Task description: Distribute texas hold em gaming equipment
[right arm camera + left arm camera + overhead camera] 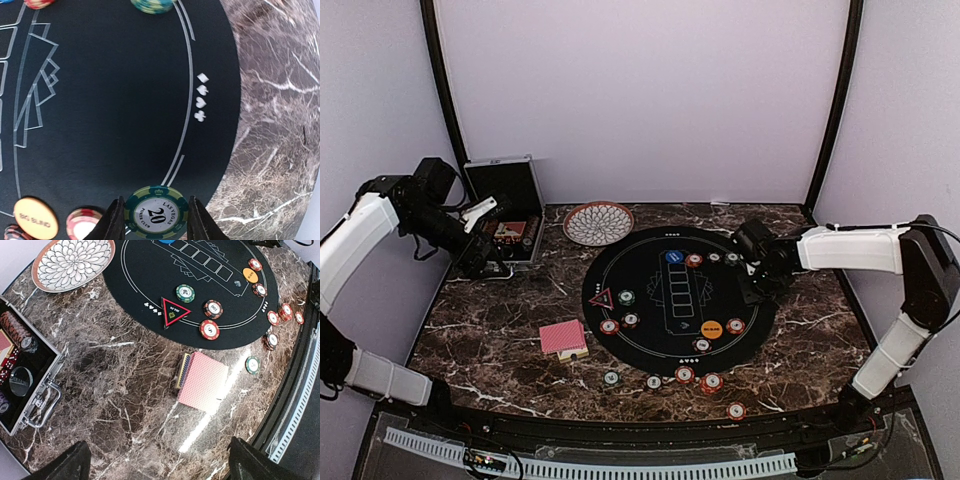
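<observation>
Chips [685, 374] dot the mat [655, 335]; deck [563, 337] lower left undealt; right tool [155, 222] pinches green chip [156, 210], left tool [160, 460] gapes empty.

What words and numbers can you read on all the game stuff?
"LAS VEGAS": green chip in the right gripper
"POKER CLUB": same chip
"20": same chip, in the middle
"BIG BLIND": orange button
Four card-suit signs: near the edge of the mat
Lettering on the red triangle: too blurred to read
Numbers on the other chips: too small to read
</observation>
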Robot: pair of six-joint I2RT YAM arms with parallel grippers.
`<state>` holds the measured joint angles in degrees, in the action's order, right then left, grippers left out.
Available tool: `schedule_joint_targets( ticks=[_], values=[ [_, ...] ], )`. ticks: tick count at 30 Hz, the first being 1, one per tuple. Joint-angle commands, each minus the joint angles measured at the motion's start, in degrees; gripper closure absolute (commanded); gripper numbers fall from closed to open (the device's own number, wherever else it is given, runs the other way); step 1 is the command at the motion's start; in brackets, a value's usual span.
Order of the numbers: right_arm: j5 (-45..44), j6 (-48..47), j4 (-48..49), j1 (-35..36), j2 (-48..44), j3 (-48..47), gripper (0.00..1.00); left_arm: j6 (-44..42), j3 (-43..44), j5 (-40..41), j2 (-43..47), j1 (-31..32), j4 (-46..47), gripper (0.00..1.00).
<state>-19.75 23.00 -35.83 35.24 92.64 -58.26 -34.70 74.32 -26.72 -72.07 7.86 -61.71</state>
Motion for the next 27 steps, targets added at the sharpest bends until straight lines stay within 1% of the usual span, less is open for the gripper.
schedule_joint_targets(
  ticks=[1,9,11,14,15,17,18,20,24,27],
  values=[
    [0.5,2.0,0.6,-0.7,-0.9,1.5,0.72,-3.1,0.1,-3.0,-1.4,0.5,-3.9,0.01],
    [1.8,3.1,2.4,-1.1,1.7,3.2,0.65,-4.1,-2.4,-2.4,-2.0,1.6,-3.3,0.01],
    [1.9,3.2,2.6,-1.4,2.3,3.1,0.6,-4.0,-3.1,-2.5,-2.0,1.9,-2.6,0.01],
    [2.4,3.3,2.9,-1.8,2.9,3.0,0.49,-3.1,-5.1,-1.5,-1.7,2.8,-0.9,0.01],
    [2.5,3.4,2.8,-1.8,3.1,3.0,0.45,-2.4,-5.8,-0.6,-1.2,3.8,1.3,0.01],
    [2.9,3.7,2.7,-1.8,3.6,2.6,0.37,0.0,-8.1,3.5,-0.5,5.9,4.5,0.01],
    [3.1,3.8,2.5,-1.9,3.8,2.4,0.36,0.5,-9.2,5.7,-0.1,6.6,5.0,0.01],
    [3.0,4.2,1.4,-1.8,3.8,1.3,0.35,0.3,-10.2,7.4,0.1,8.4,5.1,0.01],
    [1.4,4.7,-1.6,-1.8,0.8,-2.5,0.33,-0.4,-10.3,7.8,0.3,11.7,2.6,0.01],
    [2.2,4.6,-2.9,-1.3,-1.7,-5.8,0.27,0.0,-10.1,7.8,-0.1,14.8,2.6,0.01]
  ],
)
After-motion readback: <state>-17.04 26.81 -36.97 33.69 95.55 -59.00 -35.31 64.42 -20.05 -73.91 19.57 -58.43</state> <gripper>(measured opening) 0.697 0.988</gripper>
